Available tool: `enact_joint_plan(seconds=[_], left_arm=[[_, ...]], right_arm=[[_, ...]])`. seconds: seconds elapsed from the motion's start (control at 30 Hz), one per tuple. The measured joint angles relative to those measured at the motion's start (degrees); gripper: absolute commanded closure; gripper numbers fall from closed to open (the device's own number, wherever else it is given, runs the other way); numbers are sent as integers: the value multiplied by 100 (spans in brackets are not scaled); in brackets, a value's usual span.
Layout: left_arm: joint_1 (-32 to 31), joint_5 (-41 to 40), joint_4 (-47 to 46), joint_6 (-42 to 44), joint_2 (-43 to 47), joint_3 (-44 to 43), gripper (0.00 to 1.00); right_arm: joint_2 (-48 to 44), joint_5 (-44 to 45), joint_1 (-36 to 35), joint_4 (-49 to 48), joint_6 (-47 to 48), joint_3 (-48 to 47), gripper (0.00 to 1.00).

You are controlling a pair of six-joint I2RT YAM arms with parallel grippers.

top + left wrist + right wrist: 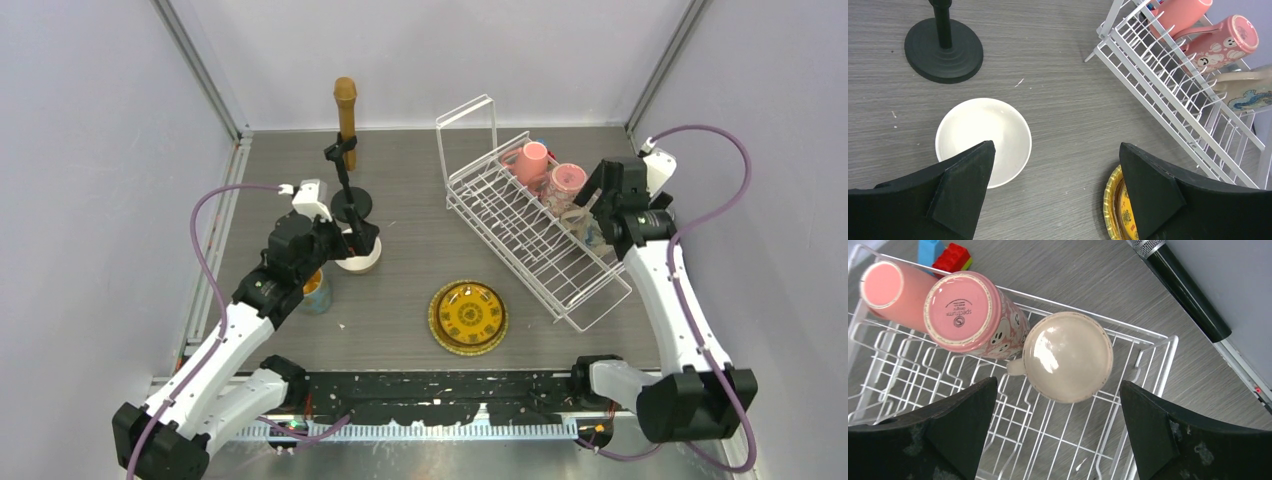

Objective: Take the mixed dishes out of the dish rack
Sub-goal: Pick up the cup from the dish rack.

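Observation:
The white wire dish rack [520, 235] stands at the right. It holds a plain pink mug [531, 160], a patterned pink mug [567, 182] and a beige mug [1068, 355], all upside down or tipped. My right gripper [598, 207] hovers open over the beige mug, one jaw on each side [1058, 381]. A yellow-orange patterned plate [468, 317] lies on the table. My left gripper [350, 240] is open and empty above a cream bowl [993, 127], between bowl and plate [1056, 145]. A yellow-lined cup [316, 290] stands under the left arm.
A brown microphone [345, 110] on a black stand [352, 206] is just behind the bowl. Blue and red toy bricks [950, 257] lie beyond the rack. A black microphone [1183, 290] lies by the right wall. Walls close in the table on three sides.

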State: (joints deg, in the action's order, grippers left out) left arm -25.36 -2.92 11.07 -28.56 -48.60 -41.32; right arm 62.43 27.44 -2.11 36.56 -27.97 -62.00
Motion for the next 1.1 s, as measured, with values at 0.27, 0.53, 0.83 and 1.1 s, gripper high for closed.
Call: enact_joint_plan(seconds=[0.27,0.53,0.83,1.1], left_arm=[[0,-2,-35,74,-2,24,0],[0,0,-63,76,-114,66,0],[0,0,-109,76,-256,66,0],[0,0,-111,76,-267,66,0]], right_arm=[[938,393,0,170,42,-468,0],[1331,592,0,234,11,-564,0],[1661,802,0,267,-66,-590,1],[2031,984,-2,262,-175,-592,3]])
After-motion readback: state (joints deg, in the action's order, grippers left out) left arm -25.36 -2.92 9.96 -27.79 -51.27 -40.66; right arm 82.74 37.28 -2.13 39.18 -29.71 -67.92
